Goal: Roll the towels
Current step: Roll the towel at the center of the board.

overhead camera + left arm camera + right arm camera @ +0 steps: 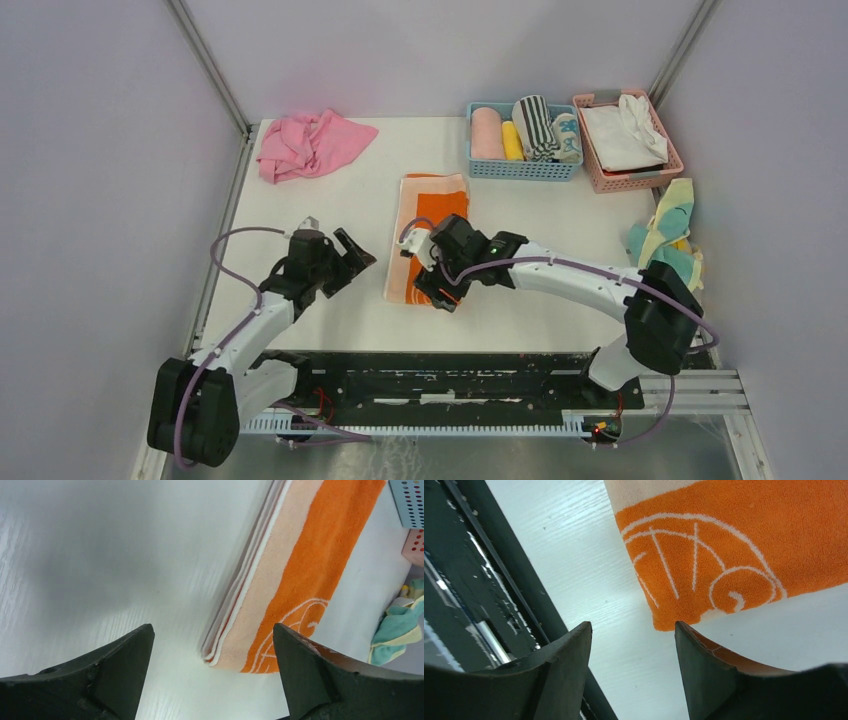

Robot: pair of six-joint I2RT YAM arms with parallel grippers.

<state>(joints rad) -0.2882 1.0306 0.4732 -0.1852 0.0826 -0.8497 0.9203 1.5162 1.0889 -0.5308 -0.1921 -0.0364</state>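
While the white wood-grain table (560, 220) sits between plain lilac walls (100, 150), the folded orange towel (430, 230) lies flat mid-table, its white line motif unreadable, the left gripper (352, 252) beside it and the right gripper (436, 294) at its near end both open and empty.

Top view high, looking down on table (330, 200); both wrist views close, low, sharing orange towel (724, 540) near end.

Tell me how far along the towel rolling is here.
Done: several rolled towels sit in the blue basket. In hand: the orange towel lies folded flat, left tool and right tool open by its near end, neither gripping. Left: that roll, the crumpled pink towel and the teal-and-yellow heap.
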